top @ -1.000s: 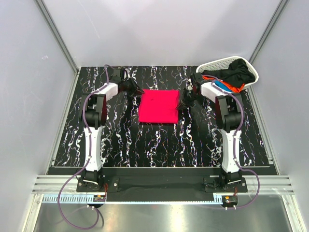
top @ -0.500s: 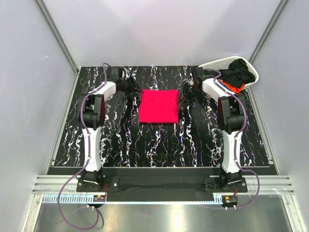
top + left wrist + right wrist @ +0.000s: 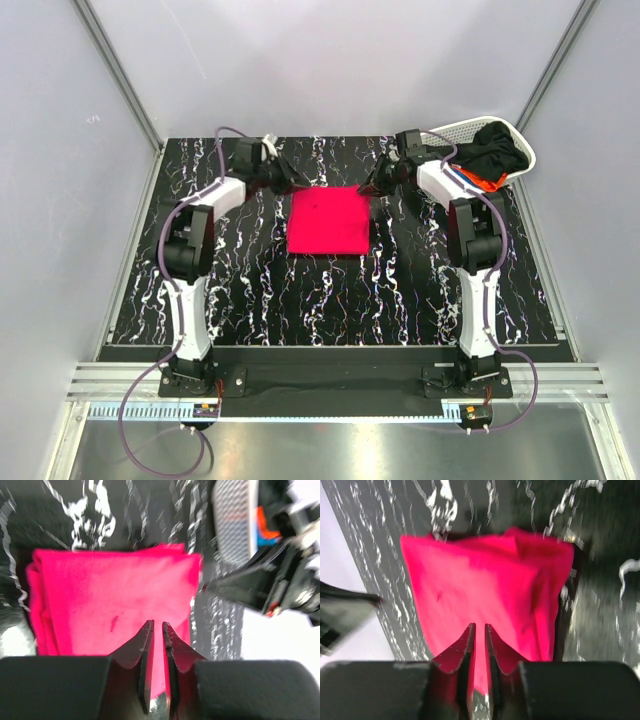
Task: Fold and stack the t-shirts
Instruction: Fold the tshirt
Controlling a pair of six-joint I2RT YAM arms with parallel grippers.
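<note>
We see the folded pinkish-red t-shirt (image 3: pixel 329 222) lying flat at the middle of the marbled table (image 3: pixel 250 290). The left gripper (image 3: pixel 157 625) and right gripper (image 3: pixel 480 626) hang near its far corners, each narrowed to an empty slit. A black t-shirt (image 3: pixel 500 150) lies in the basket (image 3: pixel 447 130).

Two white-and-black arms (image 3: pixel 190 280), looping purple cables (image 3: pixel 150 420), black wedge-shaped end effector fingers (image 3: pixel 136 652)
</note>
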